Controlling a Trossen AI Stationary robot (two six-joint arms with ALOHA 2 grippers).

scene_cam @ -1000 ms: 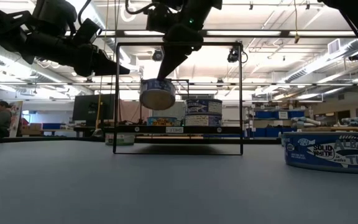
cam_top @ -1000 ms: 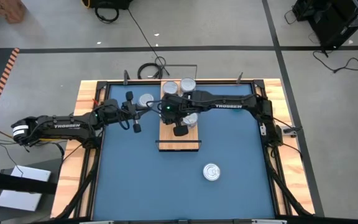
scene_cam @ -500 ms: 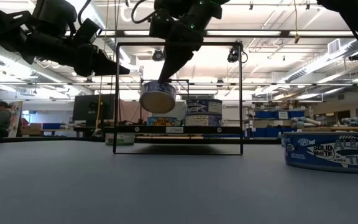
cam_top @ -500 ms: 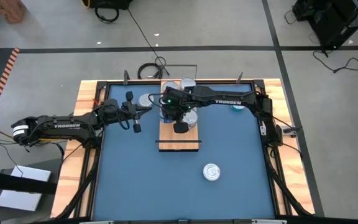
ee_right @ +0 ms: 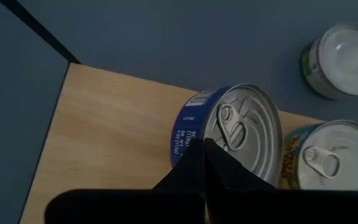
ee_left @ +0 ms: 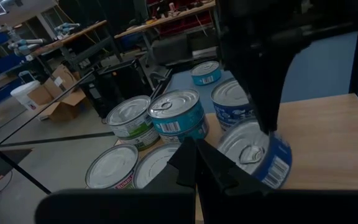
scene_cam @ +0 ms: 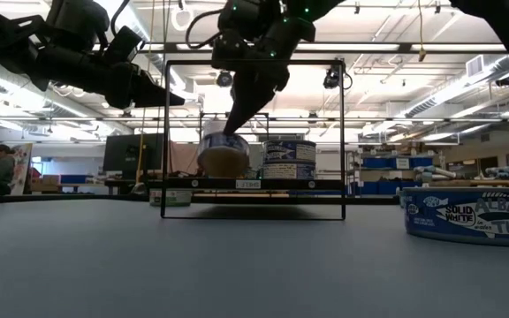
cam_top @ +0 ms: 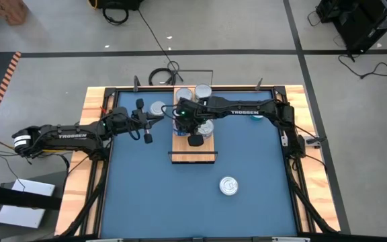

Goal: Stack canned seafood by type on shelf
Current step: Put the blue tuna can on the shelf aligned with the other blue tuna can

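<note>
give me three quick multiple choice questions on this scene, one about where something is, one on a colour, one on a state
1. Where does the lone round silver-topped tin lie?
A. on the blue table, on the near side of the light-wood shelf board
B. on the board
C. on the floor

2. What colour is the side of the short round tin that the right gripper carries?
A. red
B. blue
C. yellow

3. How does that carried tin sit?
A. tilted, held by the rim, above the light-wood shelf board
B. flat on the blue table
C. upside down on another tin

Answers: 1 A, the high view shows it alone on the blue surface. 2 B, both wrist views show a blue wall. 3 A, the left wrist view shows it slanted over the wood.
</note>
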